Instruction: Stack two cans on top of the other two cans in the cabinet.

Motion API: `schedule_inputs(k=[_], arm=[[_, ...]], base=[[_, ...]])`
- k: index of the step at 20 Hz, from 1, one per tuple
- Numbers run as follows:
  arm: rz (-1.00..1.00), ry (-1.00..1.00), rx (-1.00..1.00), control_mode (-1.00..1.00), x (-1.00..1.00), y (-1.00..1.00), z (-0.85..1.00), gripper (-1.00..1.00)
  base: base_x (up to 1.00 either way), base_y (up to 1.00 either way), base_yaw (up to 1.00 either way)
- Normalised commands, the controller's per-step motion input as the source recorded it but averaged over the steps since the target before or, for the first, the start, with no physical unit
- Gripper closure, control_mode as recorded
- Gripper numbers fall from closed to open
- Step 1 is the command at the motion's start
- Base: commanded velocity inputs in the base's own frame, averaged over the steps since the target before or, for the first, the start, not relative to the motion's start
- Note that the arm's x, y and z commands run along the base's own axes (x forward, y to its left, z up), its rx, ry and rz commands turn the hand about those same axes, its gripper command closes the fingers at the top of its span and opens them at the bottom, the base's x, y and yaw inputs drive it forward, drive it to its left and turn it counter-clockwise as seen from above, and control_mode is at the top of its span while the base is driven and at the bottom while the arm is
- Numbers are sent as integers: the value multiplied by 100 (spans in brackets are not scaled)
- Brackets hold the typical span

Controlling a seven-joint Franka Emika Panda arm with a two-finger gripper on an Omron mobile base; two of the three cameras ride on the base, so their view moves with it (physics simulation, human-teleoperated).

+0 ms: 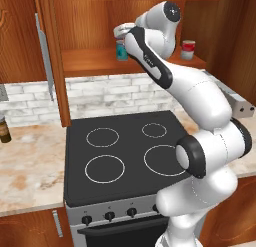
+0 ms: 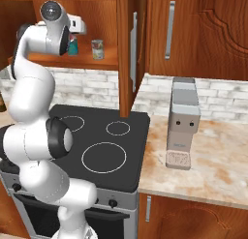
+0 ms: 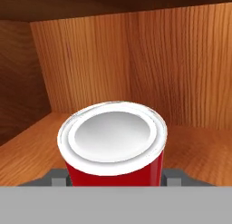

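- Gripper (image 3: 115, 177) inside reddish-brown wooden wall cabinet (image 3: 181, 60), fingers closed against both sides of small red can with white rim (image 3: 113, 148).
- Small teal-blue can (image 1: 121, 51) stands on shelf directly beneath the hand.

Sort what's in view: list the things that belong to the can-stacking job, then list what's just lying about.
Job:
red can, between the gripper fingertips
teal can on the shelf
red and white can on the shelf
silver-grey can on the shelf
cabinet, door open

Lying about:
stove
coffee machine
dark bottle on the counter
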Motion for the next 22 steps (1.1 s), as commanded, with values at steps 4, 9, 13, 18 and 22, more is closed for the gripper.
schedule_inputs(k=[4, 9, 13, 18, 22], arm=[[-2, -4, 2, -100, 2, 1, 0, 100], [0, -9, 7, -100, 0, 3, -6, 100], [0, -11, 8, -100, 5, 2, -5, 100], [0, -3, 3, -100, 21, 3, 2, 100], [0, 0, 0, -100, 24, 1, 1, 100]], base=[[0, 0, 0], [0, 0, 0], [0, 0, 0], [0, 0, 0], [0, 0, 0]])
